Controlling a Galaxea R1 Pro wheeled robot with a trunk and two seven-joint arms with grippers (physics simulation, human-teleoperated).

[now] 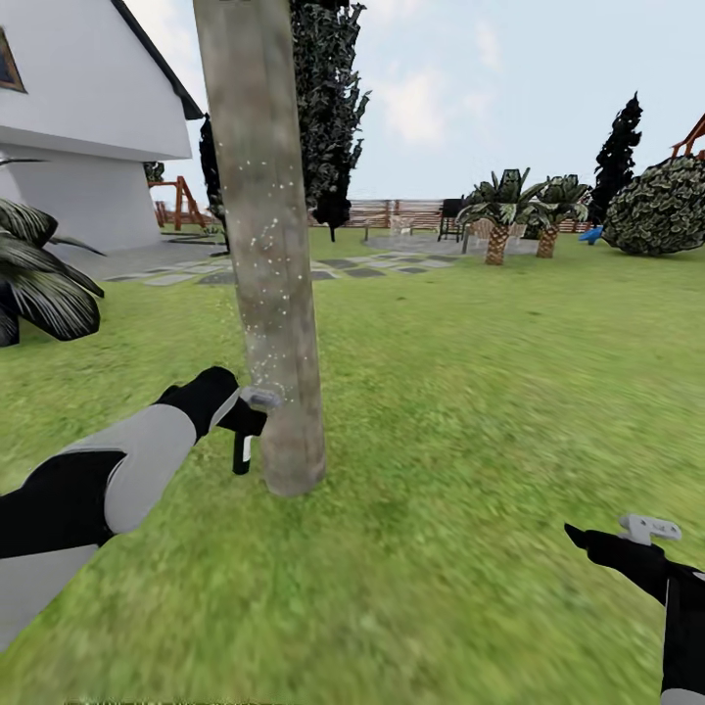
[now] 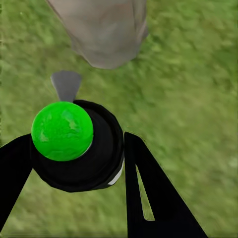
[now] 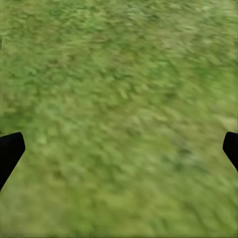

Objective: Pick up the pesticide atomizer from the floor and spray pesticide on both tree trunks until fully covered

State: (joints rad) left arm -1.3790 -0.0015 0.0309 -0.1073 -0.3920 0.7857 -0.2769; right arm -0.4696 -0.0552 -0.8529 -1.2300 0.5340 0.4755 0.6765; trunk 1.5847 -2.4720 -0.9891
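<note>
- While the left claw is closed around the pesticide atomizer, it holds this slim black sprayer just beside the lower part of the tree trunk, above the grass floor.
- From the left wrist view, the atomizer sits between two black fingers, with a round green cap on top and a grey nozzle that points toward the trunk base.
- Small white specks lie scattered over the trunk's bark.
- At the lower right, the right claw hangs over the grass, well apart from the tree; its fingers stand wide apart and hold nothing.
- Behind, a white house, paving stones, short palms and a wooden fence are visible.
</note>
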